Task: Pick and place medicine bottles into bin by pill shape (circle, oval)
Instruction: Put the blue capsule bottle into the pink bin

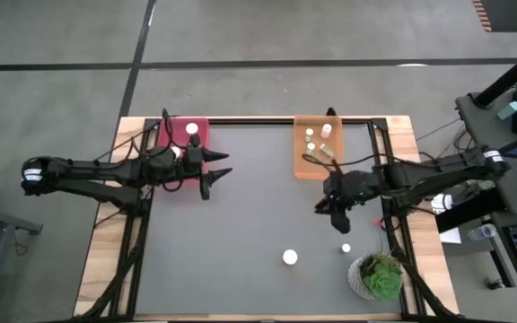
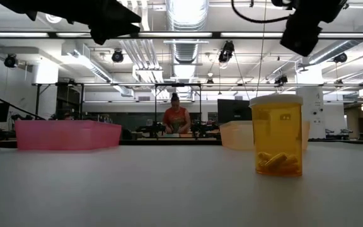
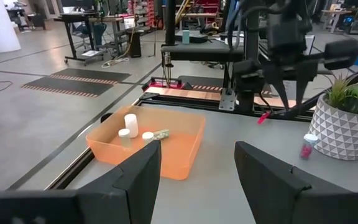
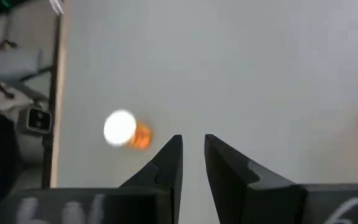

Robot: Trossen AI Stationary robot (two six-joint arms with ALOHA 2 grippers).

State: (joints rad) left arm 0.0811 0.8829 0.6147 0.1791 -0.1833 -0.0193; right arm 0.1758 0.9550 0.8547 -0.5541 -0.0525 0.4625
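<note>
Two white-capped medicine bottles stand upright on the dark table: one (image 1: 290, 257) near the front middle, and a smaller one (image 1: 346, 248) beside the plant. The low view shows an amber bottle (image 2: 276, 135) with pills in its bottom. Several more bottles lie in the orange bin (image 1: 315, 144), and two sit in the pink bin (image 1: 187, 135). My right gripper (image 1: 330, 213) hangs above the table between the orange bin and the loose bottles, pointing down, its fingers a little apart and empty; a white-capped bottle (image 4: 122, 128) stands off to its side. My left gripper (image 1: 214, 172) is open and empty beside the pink bin.
A green plant in a white pot (image 1: 380, 276) stands at the table's near right corner. A black frame rail (image 1: 377, 170) runs along the table's sides. In the low view a person (image 2: 176, 117) stands far back in the room.
</note>
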